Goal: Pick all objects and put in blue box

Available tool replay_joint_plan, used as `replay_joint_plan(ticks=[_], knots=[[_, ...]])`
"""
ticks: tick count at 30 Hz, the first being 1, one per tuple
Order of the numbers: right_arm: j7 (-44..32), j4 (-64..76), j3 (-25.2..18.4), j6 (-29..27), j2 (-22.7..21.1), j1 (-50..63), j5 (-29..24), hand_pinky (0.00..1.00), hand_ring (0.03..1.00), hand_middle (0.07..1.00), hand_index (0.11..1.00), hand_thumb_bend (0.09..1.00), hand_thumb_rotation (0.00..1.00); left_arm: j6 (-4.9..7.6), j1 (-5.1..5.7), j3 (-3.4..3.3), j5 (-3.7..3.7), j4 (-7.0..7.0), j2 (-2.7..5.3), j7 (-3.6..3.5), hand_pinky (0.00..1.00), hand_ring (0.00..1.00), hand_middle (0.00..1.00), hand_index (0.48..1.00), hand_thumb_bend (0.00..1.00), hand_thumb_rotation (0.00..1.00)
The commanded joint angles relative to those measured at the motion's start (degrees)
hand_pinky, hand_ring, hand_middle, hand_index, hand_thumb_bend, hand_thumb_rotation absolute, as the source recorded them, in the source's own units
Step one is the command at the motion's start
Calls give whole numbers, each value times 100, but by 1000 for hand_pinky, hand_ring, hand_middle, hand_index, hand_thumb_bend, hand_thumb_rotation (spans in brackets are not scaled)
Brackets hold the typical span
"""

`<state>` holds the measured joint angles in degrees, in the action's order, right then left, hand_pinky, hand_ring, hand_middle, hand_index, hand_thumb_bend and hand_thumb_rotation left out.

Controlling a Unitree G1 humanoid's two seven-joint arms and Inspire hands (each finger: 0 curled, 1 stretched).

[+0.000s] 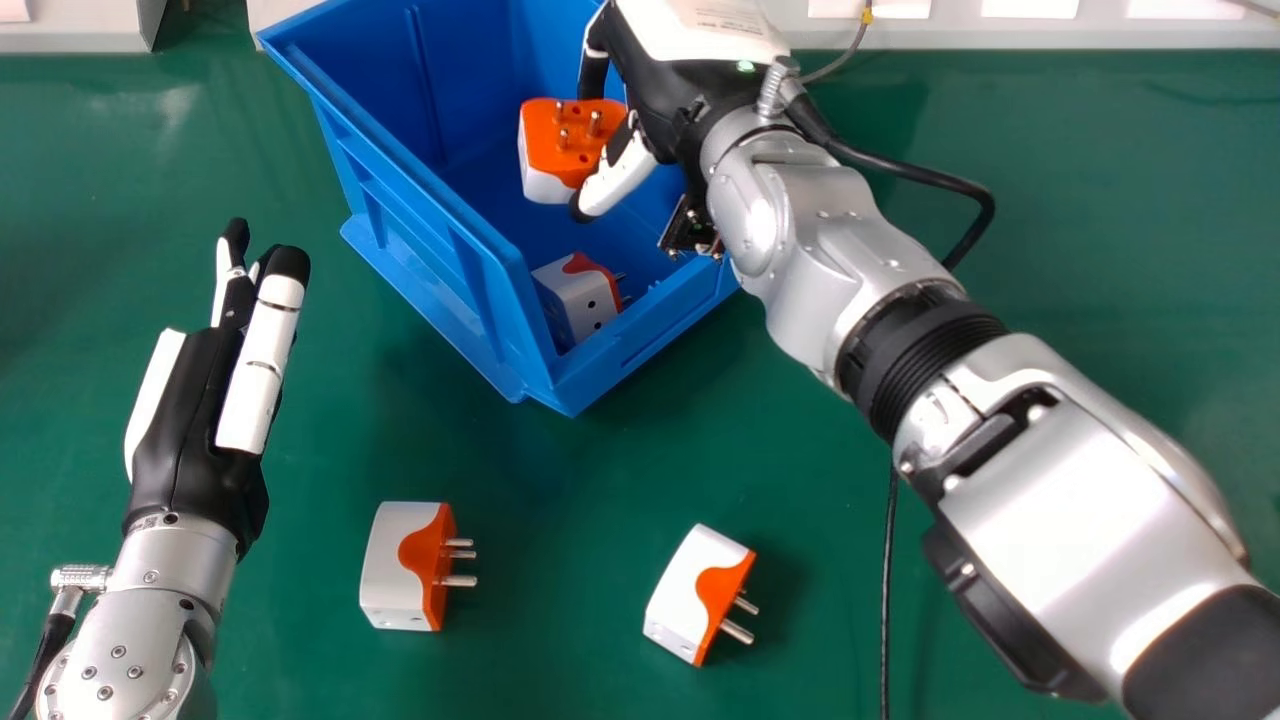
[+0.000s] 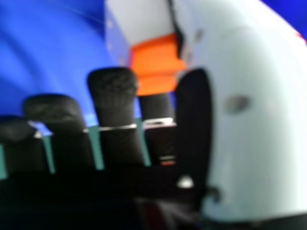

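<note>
In the head view my right hand [image 1: 660,95] is over the blue box [image 1: 430,215], its thumb and fingers pinching a white and orange plug adapter [image 1: 572,140], pins facing up. The right hand view has this held adapter [image 2: 156,62] between the thumb and fingers of my right hand [image 2: 112,100]. Inside the box, at its near corner, lies another adapter [image 1: 580,295]. Two more rest on the green table, one adapter [image 1: 405,565] at centre left and one adapter [image 1: 695,595] farther right. My left hand [image 1: 200,400] stays over the table left of the box, fingers straight.
The green table [image 1: 500,460] surrounds the box. A black cable [image 1: 888,600] runs down the table beside the right forearm, which crosses from the lower right. White objects with a pale edge [image 1: 1050,30] line the table's far side.
</note>
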<state>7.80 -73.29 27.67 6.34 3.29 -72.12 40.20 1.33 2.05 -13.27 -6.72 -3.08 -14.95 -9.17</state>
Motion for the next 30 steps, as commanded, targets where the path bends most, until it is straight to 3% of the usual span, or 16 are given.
replay_joint_plan(ticks=[1, 5, 9, 14, 18, 19, 21, 23, 26, 30], knots=[[-98, -20, -9, 51, 74, -200, -89, 18, 71, 140, 483, 504, 127, -35, 47, 18, 24, 237, 22, 50, 1000, 1000, 1000, 1000, 482, 968], [-92, -12, -22, -20, 109, -87, -181, 16, 69, 140, 488, 506, 119, -164, 118, 24, 19, 412, 49, 82, 1000, 1000, 1000, 1000, 479, 969], [61, 10, 15, -124, 74, 39, -196, 25, 82, 155, 485, 504, 114, -208, 92, 29, 26, 389, 59, 92, 1000, 1000, 1000, 1000, 473, 970], [72, 18, 17, -247, 10, 139, -213, 44, 104, 173, 475, 499, 137, -402, 179, 68, -14, 684, 127, 116, 1000, 1000, 1000, 1000, 474, 971], [21, 56, 82, -202, 8, 135, -154, 49, 111, 178, 473, 499, 146, -486, 205, 74, -35, 790, 150, 109, 1000, 1000, 1000, 1000, 474, 969], [-15, 64, 121, -183, 4, 121, -118, 92, 157, 231, 477, 499, 150, -493, 198, 78, -27, 791, 150, 111, 1000, 1000, 1000, 1000, 476, 966], [-81, 65, 183, -175, -11, 94, -82, 334, 425, 482, 620, 522, 274, -506, 183, 91, -3, 795, 152, 123, 1000, 1000, 1000, 1000, 480, 960], [-123, 65, 228, -198, -37, 74, -75, 483, 588, 643, 715, 537, 365, -501, 164, 98, 15, 771, 153, 133, 1000, 1000, 1000, 1000, 483, 957], [-196, 86, 276, -236, -86, 53, -74, 605, 731, 791, 808, 553, 444, -470, 132, 118, 49, 711, 150, 148, 1000, 1000, 1000, 1000, 484, 952], [-261, 145, 247, -227, -114, 62, -132, 689, 835, 905, 891, 565, 496, -423, 108, 161, 112, 653, 122, 187, 1000, 1000, 1000, 1000, 490, 947]])
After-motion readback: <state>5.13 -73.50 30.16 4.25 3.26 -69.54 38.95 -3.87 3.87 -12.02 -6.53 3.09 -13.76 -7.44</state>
